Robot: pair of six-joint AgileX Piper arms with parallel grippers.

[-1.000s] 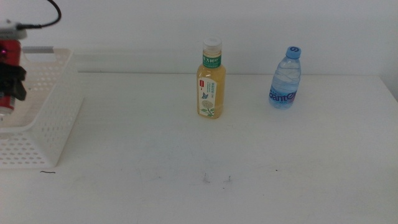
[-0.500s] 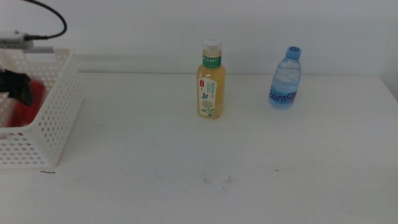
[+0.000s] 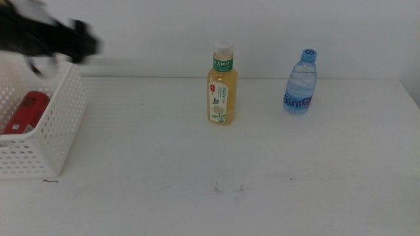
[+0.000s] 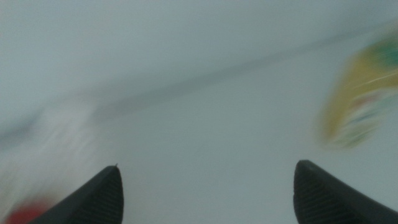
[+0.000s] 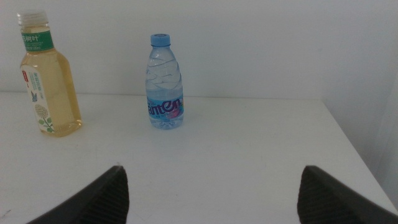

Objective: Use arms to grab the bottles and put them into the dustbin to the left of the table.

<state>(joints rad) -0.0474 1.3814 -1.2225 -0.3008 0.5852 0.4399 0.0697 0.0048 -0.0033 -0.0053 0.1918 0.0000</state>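
The red soda can (image 3: 25, 111) lies inside the white dustbin (image 3: 60, 124) at the table's left end. My left gripper (image 3: 80, 43) is a dark blur above the dustbin's far corner. In the left wrist view (image 4: 205, 169) its jaws stand wide apart and empty. The yellow tea bottle (image 3: 222, 85) stands upright mid-table and the blue-capped water bottle (image 3: 301, 82) to its right. The right wrist view shows both bottles, tea (image 5: 50, 81) and water (image 5: 165, 84), well ahead of my open, empty right gripper (image 5: 211, 169), which is out of the middle view.
The white table (image 3: 230, 164) has a few small dark marks near its front. A white wall stands behind it. The table's right edge shows in the right wrist view (image 5: 348, 143).
The red can has left my left gripper and now lies in the dustbin. The left arm has risen out of the basket and swings right. The bottles have not moved.
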